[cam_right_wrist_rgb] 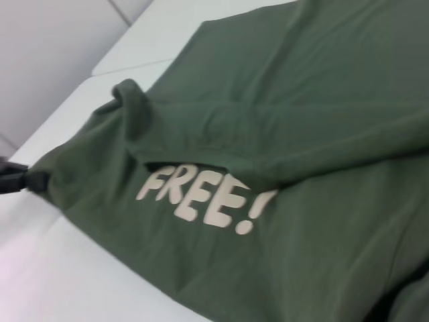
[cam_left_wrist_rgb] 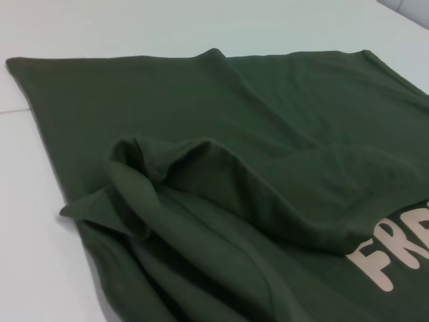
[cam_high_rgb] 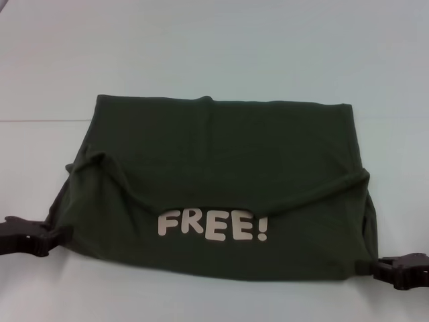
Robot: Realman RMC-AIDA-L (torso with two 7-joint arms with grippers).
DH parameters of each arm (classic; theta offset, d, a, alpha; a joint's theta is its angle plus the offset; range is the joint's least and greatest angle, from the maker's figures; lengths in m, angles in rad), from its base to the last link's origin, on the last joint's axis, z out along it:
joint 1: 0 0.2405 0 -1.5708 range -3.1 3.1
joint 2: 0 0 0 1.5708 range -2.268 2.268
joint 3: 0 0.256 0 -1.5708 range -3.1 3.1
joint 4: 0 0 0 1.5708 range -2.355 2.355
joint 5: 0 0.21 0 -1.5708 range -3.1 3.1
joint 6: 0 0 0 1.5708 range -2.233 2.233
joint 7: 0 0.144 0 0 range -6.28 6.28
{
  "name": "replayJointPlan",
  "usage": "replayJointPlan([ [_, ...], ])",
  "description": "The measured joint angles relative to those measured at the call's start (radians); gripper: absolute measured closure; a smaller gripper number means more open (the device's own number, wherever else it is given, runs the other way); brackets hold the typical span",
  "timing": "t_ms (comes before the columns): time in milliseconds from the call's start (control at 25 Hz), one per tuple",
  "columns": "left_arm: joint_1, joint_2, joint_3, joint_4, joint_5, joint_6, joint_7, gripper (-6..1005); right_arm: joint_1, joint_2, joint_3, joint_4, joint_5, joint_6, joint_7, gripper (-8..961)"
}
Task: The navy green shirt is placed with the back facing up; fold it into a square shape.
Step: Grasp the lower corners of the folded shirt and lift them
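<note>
Shirt (cam_high_rgb: 221, 168), dark olive green, lay partly folded on the pale table (cam_high_rgb: 201, 54), forming a wide block near the table's front edge. Its far edge ran roughly straight; an upper layer had been folded toward the robot, ending in a sagging, curved edge. Just below that edge, on the exposed lower layer, the white lettering (cam_high_rgb: 213, 226) "FREE!" was visible, contradicting any description of the cloth as plain. Bunched folds sat at both side edges, most clearly in the left wrist view (cam_left_wrist_rgb: 154, 168). The left gripper (cam_high_rgb: 57, 235) rested low on the table at the shirt's near left corner, touching the fabric; it pinched the cloth. The right gripper (cam_high_rgb: 375, 268) lay at the near right corner, also against the fabric, likewise pinching it.
</note>
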Motion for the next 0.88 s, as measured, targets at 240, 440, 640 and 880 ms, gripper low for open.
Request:
replayJointPlan([
  [240,0.0,0.012,-0.001,0.039,0.09,0.123,-0.054,948,-0.011,-0.037,-0.049,0.0,-0.002,-0.091,-0.009,929],
  [440,0.017,0.023,-0.017,0.105,0.126,0.321,-0.069,949,-0.022,-0.058,-0.11,-0.003,-0.034,-0.155,-0.009,929],
  [640,0.029,0.039,-0.055,0.158,0.164,0.511,-0.068,949,-0.022,-0.062,-0.118,-0.005,-0.083,-0.263,-0.055,929],
  [880,0.028,0.042,-0.055,0.166,0.278,0.639,-0.067,949,-0.021,-0.064,-0.121,-0.006,-0.143,-0.34,-0.084,929],
])
